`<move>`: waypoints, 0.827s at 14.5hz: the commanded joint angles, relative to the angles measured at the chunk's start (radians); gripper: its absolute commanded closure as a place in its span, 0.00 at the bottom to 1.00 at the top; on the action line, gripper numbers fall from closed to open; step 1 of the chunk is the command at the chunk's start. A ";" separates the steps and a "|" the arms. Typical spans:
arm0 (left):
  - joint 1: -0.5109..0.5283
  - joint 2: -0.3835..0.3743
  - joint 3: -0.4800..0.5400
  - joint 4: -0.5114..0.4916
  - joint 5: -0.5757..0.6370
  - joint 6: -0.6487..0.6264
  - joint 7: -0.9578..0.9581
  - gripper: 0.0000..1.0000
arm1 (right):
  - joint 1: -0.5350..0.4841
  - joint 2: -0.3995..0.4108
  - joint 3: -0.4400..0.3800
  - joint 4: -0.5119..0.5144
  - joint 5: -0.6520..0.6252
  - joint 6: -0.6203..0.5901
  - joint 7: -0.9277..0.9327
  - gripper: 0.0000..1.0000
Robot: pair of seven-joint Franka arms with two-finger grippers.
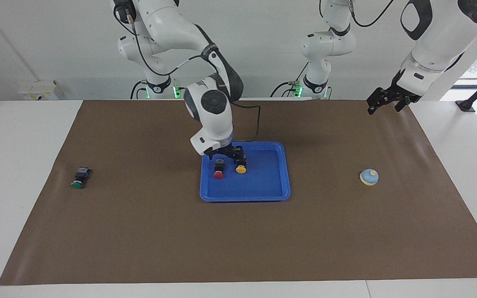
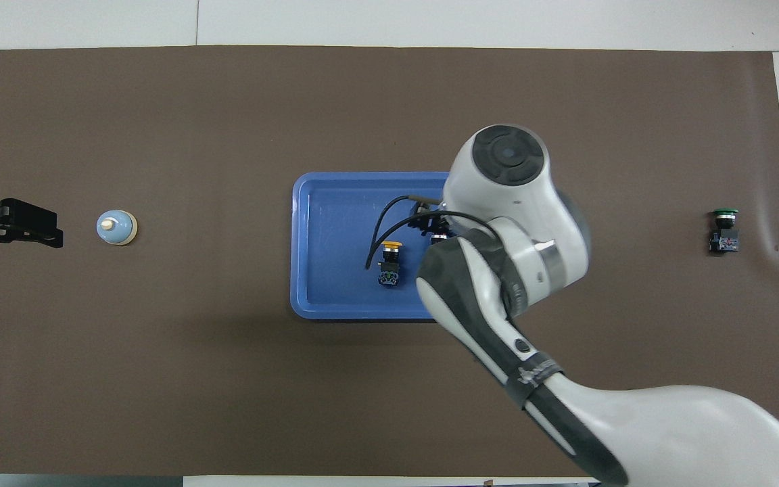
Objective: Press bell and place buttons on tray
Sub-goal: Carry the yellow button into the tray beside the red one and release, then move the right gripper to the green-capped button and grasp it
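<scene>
The right end effector (image 1: 222,157) moves above the tray (image 1: 278,188), fingers spread above the red and yellow buttons (image 1: 241,167). The left end effector (image 1: 389,100) waits spread wide, holding nothing.

Overhead view: right arm's wrist covers the right gripper (image 1: 220,155) and the red button (image 1: 218,169) under its fingers; only a bit of black body shows beside the wrist. Tray (image 2: 335,203) corner twd right arm's end also hidden under that arm. Left gripper (image 2: 31,226) cut off by pic edge, arm out of frame. Facing view: right gripper's fingertips merge w/ dark button bodies, so height over red or yellow button (image 1: 241,164) can't be told. Both arms' upper links cropped at top edge.
</scene>
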 commanded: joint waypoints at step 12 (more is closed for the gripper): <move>0.006 0.001 -0.001 0.016 -0.010 -0.017 -0.003 0.00 | -0.702 -0.084 0.007 -0.255 -0.195 0.202 -0.753 0.00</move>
